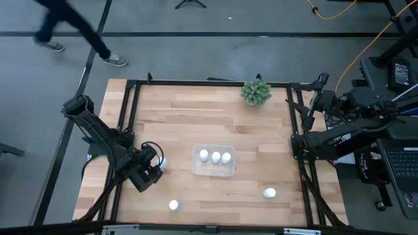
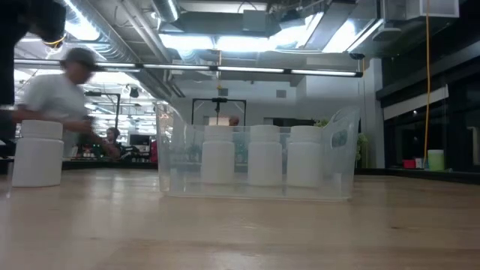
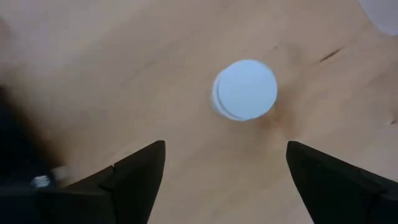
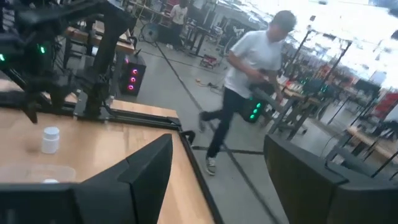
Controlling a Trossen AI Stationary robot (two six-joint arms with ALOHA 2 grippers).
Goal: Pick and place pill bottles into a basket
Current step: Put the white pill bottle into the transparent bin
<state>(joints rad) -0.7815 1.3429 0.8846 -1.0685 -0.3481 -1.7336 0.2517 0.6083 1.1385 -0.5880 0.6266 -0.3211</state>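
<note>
The clear basket (image 1: 214,161) stands mid-table with three white pill bottles (image 1: 215,156) upright in it; it also shows in the low view (image 2: 255,161). Three more bottles stand on the wood: one (image 1: 162,162) beside my left gripper, one (image 1: 174,205) near the front edge, one (image 1: 270,193) at the front right. My left gripper (image 1: 154,168) is open and hovers above the first bottle (image 3: 244,89), fingers pointing down, the bottle just beyond the fingertips. My right gripper (image 1: 294,94) is open and empty at the table's right edge.
A spiky green plant (image 1: 256,92) stands at the far edge. A black frame (image 1: 130,117) runs round the tabletop. A person (image 4: 249,81) walks on the floor beyond the table's far left corner. Bare wood lies between the basket and the front edge.
</note>
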